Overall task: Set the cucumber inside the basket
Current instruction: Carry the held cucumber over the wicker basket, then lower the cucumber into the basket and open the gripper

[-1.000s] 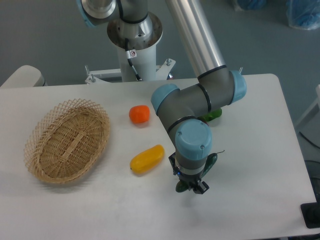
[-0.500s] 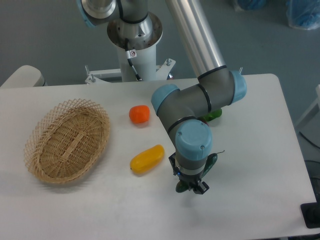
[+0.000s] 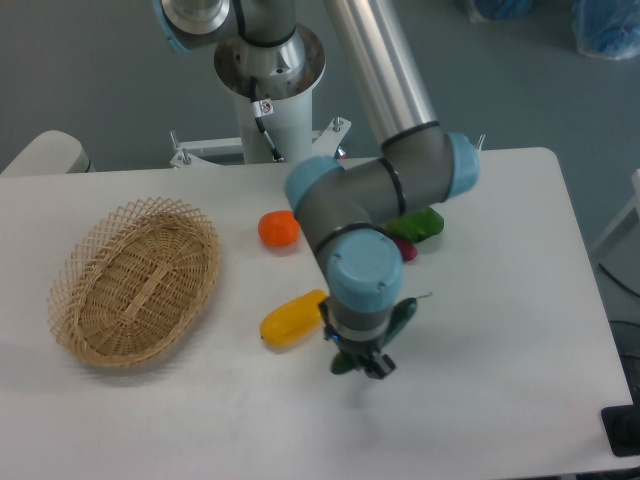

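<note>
The slim dark green cucumber (image 3: 400, 318) is held in the two-finger gripper (image 3: 362, 362) below the centre of the frame, clamped across its middle. One end shows at the lower left of the wrist and the other, with its thin stem tip, sticks out to the upper right. Whether it hangs clear of the white tabletop (image 3: 500, 400) or brushes it cannot be told from this view.

The oval pale tan wicker basket (image 3: 75, 330) sits at the left of the frame, well apart from the gripper. Between them, just beside the gripper on its left, lies a yellow oblong vegetable (image 3: 290, 320). Above that is a round orange fruit (image 3: 278, 228). A bright green vegetable (image 3: 420, 224) and a small dark red thing (image 3: 408, 250) peek from behind the arm's elbow.

The step in hand appears to be the carry towards the basket. To do it well, the load should be raised enough that its lower end clears both the yellow vegetable and the basket's open lacy rim, which stands up and could snag it. Turning the wrist so that the cucumber runs along the basket's long axis would let it settle flat inside. The release is best made low over the woven middle, so that it does not roll or bounce out.
</note>
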You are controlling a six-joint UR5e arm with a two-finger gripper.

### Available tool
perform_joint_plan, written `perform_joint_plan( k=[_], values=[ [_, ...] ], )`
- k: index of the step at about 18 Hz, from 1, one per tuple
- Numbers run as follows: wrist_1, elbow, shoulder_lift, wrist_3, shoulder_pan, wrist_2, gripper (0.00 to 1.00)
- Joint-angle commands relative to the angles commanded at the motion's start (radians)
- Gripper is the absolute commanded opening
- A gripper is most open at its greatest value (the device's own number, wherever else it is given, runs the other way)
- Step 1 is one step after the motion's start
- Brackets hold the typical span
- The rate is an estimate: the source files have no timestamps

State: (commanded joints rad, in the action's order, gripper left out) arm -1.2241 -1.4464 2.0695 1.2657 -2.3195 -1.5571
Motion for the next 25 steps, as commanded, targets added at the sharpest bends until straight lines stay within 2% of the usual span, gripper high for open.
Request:
perform_joint_plan(
  k=[8, 12, 20, 23, 24, 25],
  values=[
    [-0.005, -0.163, -0.118, -0.132, 0.161, 0.028, 0.01],
    [-0.005, -0.181, -0.127, -0.219, 0.250, 0.028, 0.01],
    [0.000, -0.204, -0.123, -0.318, 0.348, 0.029, 0.05],
    [0.011, -0.204, -0.101, -0.371, 0.380, 0.045, 0.15],
    [0.027, -0.206, -0.094, -0.377, 0.382, 0.048, 0.21],
    [0.043, -0.207, -0.085, -0.378, 0.384, 0.049, 0.33]
  ],
)
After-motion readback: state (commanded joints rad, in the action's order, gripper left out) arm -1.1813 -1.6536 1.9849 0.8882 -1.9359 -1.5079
